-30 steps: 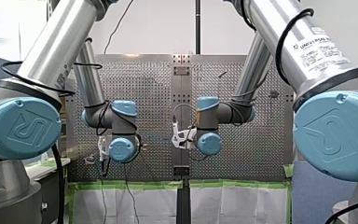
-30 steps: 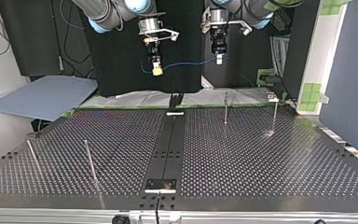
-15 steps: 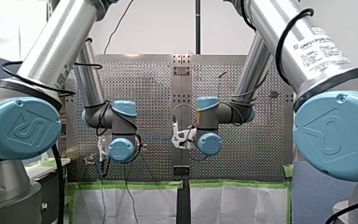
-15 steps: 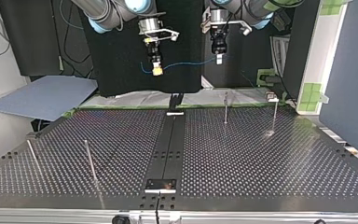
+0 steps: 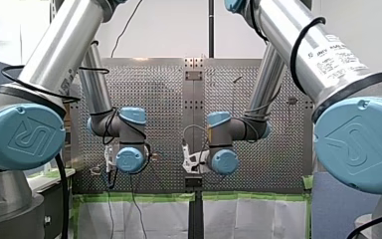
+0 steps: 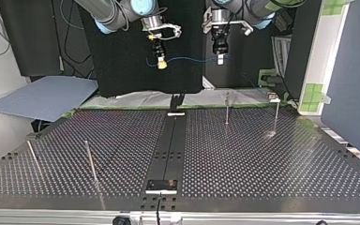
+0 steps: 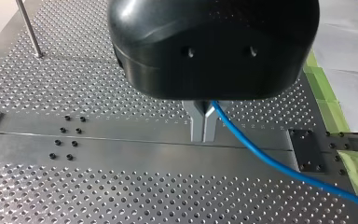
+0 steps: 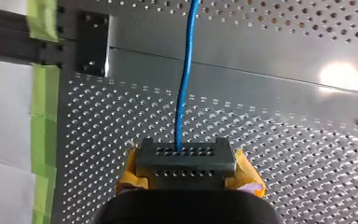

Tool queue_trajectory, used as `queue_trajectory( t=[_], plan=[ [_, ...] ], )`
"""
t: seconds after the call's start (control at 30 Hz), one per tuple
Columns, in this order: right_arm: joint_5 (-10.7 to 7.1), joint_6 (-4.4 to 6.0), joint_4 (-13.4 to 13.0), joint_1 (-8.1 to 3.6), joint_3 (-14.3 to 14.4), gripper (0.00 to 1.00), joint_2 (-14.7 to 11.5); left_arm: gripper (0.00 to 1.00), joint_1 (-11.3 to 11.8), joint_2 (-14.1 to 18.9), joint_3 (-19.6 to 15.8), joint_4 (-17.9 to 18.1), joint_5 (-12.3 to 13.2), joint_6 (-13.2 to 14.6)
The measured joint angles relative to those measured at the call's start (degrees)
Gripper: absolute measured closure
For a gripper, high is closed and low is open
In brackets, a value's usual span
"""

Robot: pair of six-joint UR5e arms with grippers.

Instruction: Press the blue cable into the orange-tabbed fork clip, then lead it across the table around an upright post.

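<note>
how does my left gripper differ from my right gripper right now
Fingers: my left gripper has bare metal fingers, while my right gripper has yellow pads.
Cable exit: the blue cable leaves my left gripper off to one side, but runs straight ahead from my right gripper.
Shared: both are shut on the same cable, holding it in the air above the perforated table.
</note>
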Motion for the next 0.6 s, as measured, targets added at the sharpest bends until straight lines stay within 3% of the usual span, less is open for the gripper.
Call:
queue_trajectory(
  t=[0.4,0.6],
  plan=[
    [-0.05,0.1,0.55,-0.15,-0.06,1.0,-0.11,1.0,0.2,0.24,-0.25,0.06,0.23,0.24],
    [-0.7,1.95,1.75,-0.96,-1.54,1.0,-2.31,1.0,1.08,2.67,-2.51,-0.73,1.55,0.96]
  ],
)
